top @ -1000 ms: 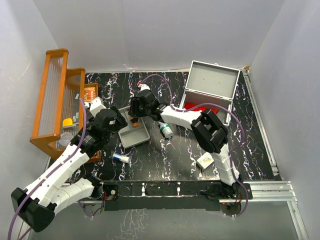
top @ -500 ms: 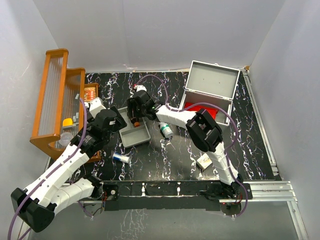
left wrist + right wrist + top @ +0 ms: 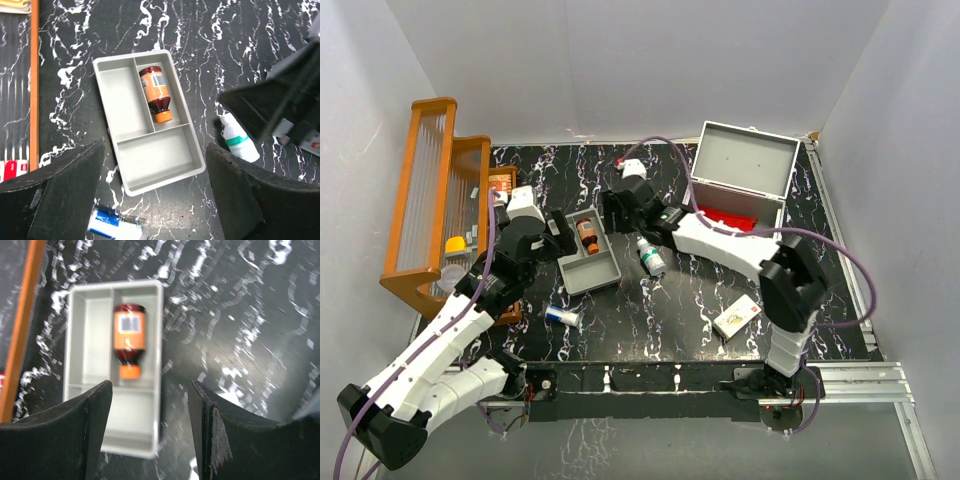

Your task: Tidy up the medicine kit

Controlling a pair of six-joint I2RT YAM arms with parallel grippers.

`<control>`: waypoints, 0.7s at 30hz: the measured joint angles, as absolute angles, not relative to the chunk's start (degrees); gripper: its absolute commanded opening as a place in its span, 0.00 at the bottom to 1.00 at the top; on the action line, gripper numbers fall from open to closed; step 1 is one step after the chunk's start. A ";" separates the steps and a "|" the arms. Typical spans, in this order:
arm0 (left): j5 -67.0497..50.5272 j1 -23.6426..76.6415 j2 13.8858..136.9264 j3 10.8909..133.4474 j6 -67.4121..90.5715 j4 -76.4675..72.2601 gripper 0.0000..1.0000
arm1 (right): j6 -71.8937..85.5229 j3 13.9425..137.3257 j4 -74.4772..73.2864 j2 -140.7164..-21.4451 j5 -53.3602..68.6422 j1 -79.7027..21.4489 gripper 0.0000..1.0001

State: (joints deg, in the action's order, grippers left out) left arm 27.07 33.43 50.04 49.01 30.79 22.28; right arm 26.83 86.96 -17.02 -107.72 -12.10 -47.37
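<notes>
Medicine kit [image 3: 740, 185] barely sorted, I'd say: blue tube [image 3: 561, 316], small box [image 3: 736, 316], white bottle [image 3: 650, 258] loose on the table [image 3: 660, 325]; brown bottle [image 3: 586, 232] in the tray [image 3: 592, 275]; left fingers [image 3: 60, 200], right fingers [image 3: 55, 440] wide, empty; kit open at far right.

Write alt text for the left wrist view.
An orange-labelled brown bottle lies in a narrow compartment of a shallow grey tray on a black marbled table, framed by the open left hand. A white dropper bottle lies right of the tray, a blue tube below.
</notes>
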 measured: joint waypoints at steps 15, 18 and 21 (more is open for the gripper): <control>15.51 33.43 49.87 46.52 26.00 13.85 0.83 | 24.34 63.90 -24.21 -92.95 -20.88 -47.35 0.55; 14.22 33.43 49.41 44.97 26.48 13.74 0.84 | 24.14 63.79 -24.38 -92.99 -20.60 -47.35 0.53; 13.04 33.43 49.23 44.75 26.83 13.65 0.84 | 23.07 63.79 -23.79 -93.51 -19.77 -47.35 0.51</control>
